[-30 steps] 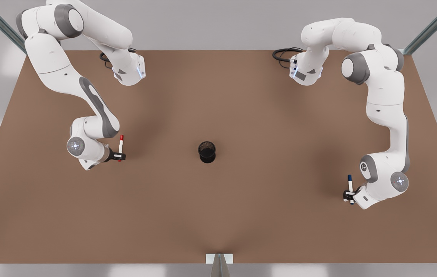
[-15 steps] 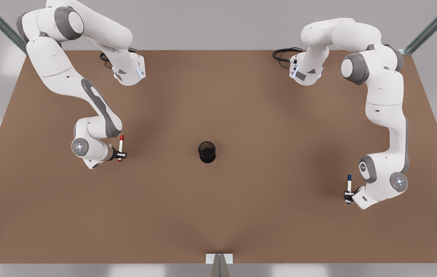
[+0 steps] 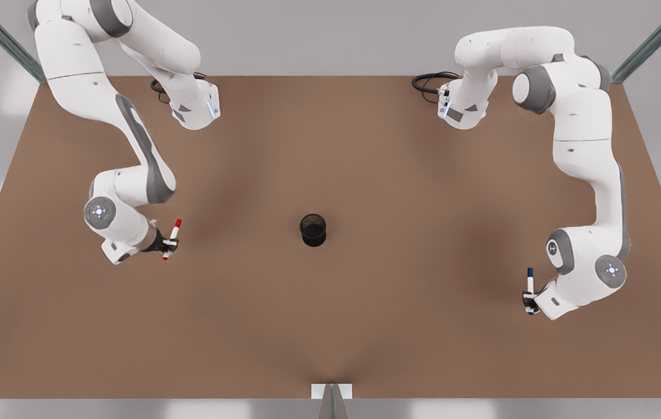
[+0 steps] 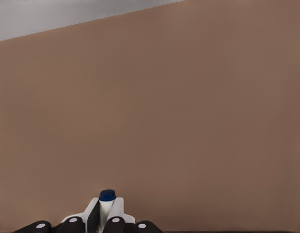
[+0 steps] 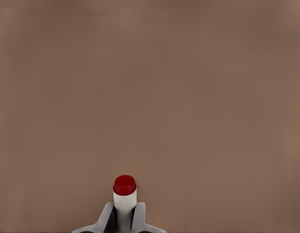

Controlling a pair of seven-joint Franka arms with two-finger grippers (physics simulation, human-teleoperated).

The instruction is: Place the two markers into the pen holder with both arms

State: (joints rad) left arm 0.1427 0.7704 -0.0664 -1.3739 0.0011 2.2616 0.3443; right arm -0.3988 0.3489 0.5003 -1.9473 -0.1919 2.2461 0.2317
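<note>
Red-capped marker (image 3: 171, 235) in right end effector (image 3: 167, 245), blue-capped marker (image 3: 530, 283) in left end effector (image 3: 529, 300), barrels part-hidden.

The red-capped marker (image 3: 171, 235), a slim white barrel with red cap and red tip, is pinched in the right gripper (image 3: 167, 245) at the front view's left, tilted with its cap leaning toward the pen holder (image 3: 313, 230). The blue-capped marker (image 3: 530, 287), white-barrelled, stands nearly upright in the left gripper (image 3: 530, 301) at the front view's right. The small round black mesh holder stands upright mid-table, well apart from both.
</note>
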